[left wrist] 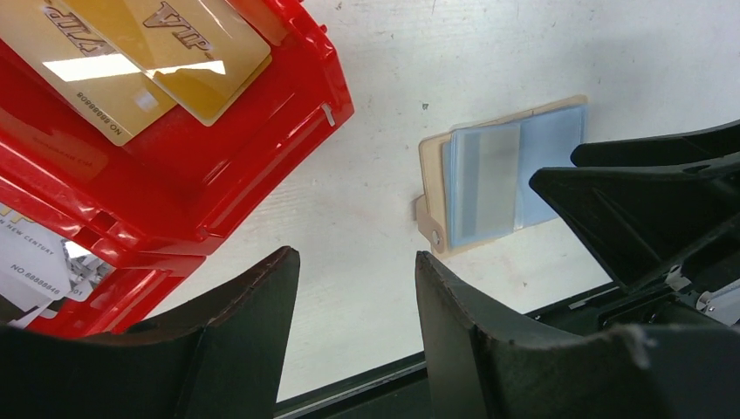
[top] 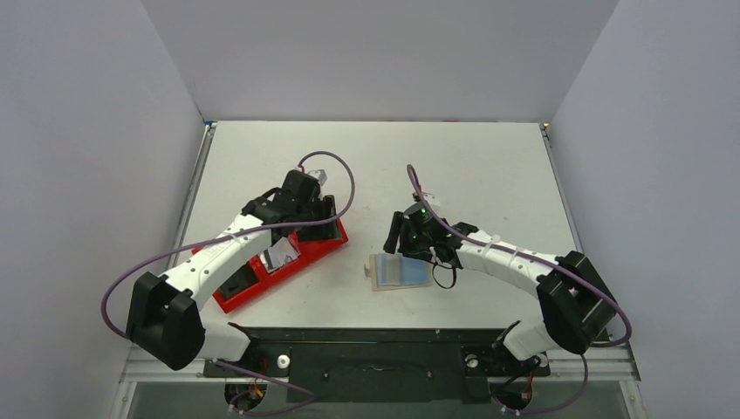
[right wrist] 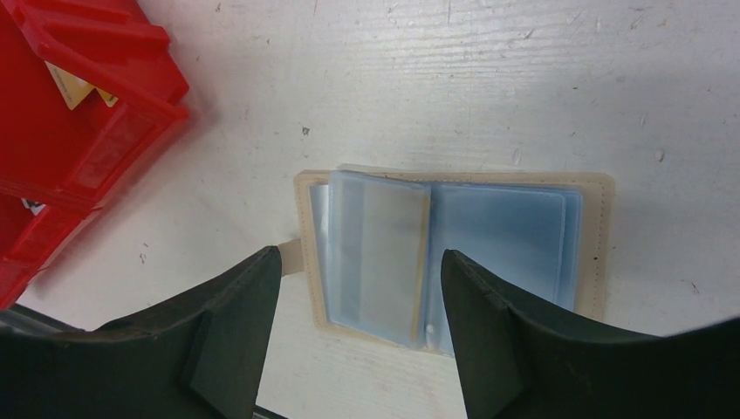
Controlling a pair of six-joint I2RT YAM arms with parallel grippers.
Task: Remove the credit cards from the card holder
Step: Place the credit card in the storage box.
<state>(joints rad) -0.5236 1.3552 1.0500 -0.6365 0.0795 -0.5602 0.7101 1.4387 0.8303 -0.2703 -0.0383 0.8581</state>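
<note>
The tan card holder (top: pixel 397 271) lies open on the table, its small tab at the left edge. It also shows in the left wrist view (left wrist: pixel 502 175) and the right wrist view (right wrist: pixel 489 236). Its clear light-blue sleeves are fanned, and one sleeve (right wrist: pixel 380 253) stands half-turned with a pale grey rectangle in it. I cannot tell whether that is a card. My right gripper (top: pixel 403 246) (right wrist: pixel 359 254) is open and empty just above the holder's left half. My left gripper (top: pixel 318 214) (left wrist: pixel 358 256) is open and empty over the red tray's right end.
The long red tray (top: pixel 327 249) (left wrist: pixel 262 157) (right wrist: pixel 87 131) lies left of the holder. It holds two gold cards (left wrist: pixel 174 44) and a white printed card (left wrist: pixel 39 262) (top: pixel 281 255). The table's black front edge (top: pixel 375 336) runs near the holder.
</note>
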